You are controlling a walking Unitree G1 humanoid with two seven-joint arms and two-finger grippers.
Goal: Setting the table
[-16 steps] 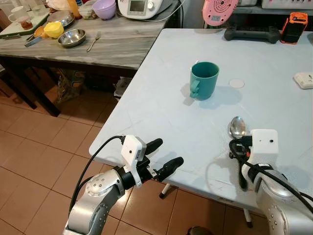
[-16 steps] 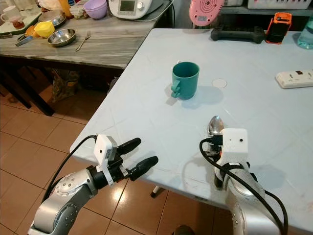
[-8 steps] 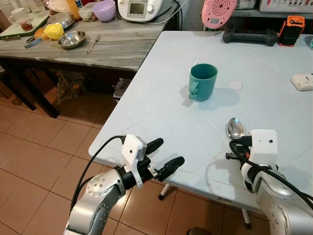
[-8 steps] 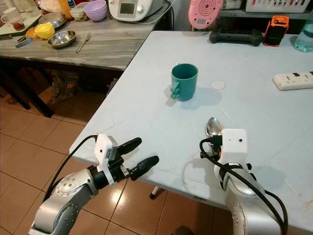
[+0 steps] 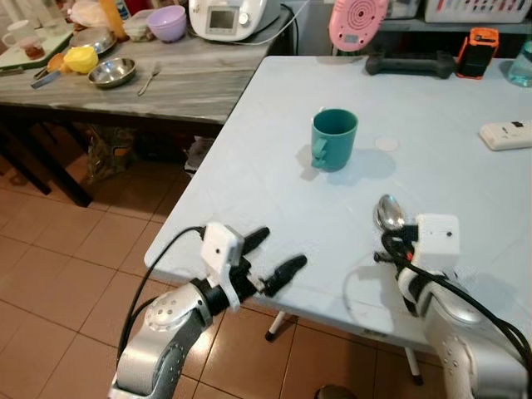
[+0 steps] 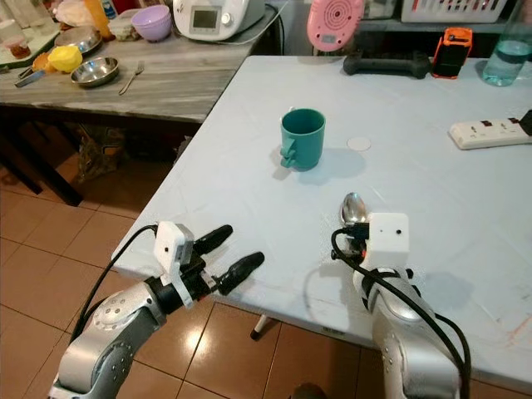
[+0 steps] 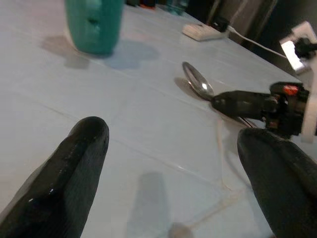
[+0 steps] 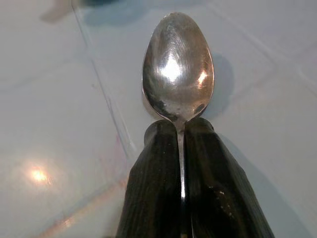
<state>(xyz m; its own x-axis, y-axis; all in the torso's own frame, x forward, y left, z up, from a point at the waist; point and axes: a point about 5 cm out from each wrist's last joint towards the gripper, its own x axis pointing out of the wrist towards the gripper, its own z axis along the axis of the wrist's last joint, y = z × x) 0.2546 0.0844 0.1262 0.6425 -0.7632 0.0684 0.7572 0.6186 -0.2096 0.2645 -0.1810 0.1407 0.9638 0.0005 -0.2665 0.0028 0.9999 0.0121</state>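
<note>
Low over the pale table (image 5: 274,179), the spoon (image 8: 178,67) sits clamped by its handle between the right gripper's (image 8: 182,163) closed fingers, bowl pointing ahead toward the green mug (image 5: 333,140). Bare tabletop lies between bowl and mug, and more to either side of the gripper. Just inside the table's near edge, off to the spoon's left, the left gripper (image 5: 274,259) hovers with fingers spread, holding nothing, tabletop beneath its fingers.

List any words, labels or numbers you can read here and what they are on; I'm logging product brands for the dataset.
None can be read.
White appliance: its screen is too small and blurred.
Orange and black device: no legible marking.
Pink round gadget: no legible text.
Green mug and spoon: unmarked.
</note>
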